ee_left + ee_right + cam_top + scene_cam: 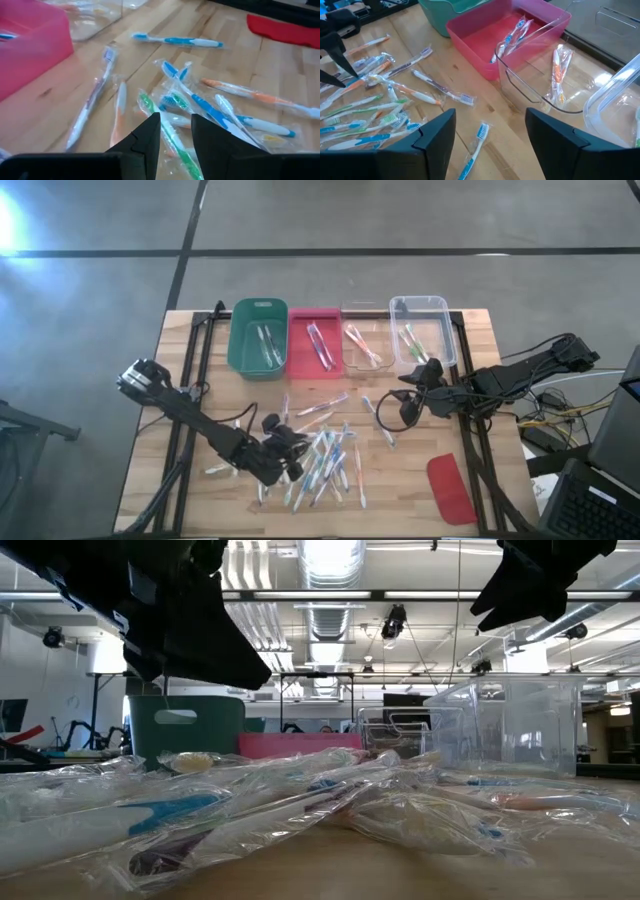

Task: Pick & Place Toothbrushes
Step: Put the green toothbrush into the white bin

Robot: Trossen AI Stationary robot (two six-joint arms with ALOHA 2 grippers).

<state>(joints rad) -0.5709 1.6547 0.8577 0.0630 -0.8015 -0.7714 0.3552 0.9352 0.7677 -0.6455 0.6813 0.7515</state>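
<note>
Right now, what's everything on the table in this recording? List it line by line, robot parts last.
green bin: one, far edge, leftmost of four; holds wrapped toothbrushes
pink bin: one, beside the green bin; a few toothbrushes inside
small clear bin: one, right of the pink bin; orange-accented toothbrushes inside
large clear bin: one, rightmost; green-accented toothbrushes inside
loose toothbrushes: dozens, wrapped, blue, green, orange and grey accents, scattered mid-table
red lid: one, flat, near right corner
table: one, pale wood
left gripper: dark, low over the toothbrush pile, nothing between its fingers
right gripper: dark, open and empty, near the clear bins
</note>
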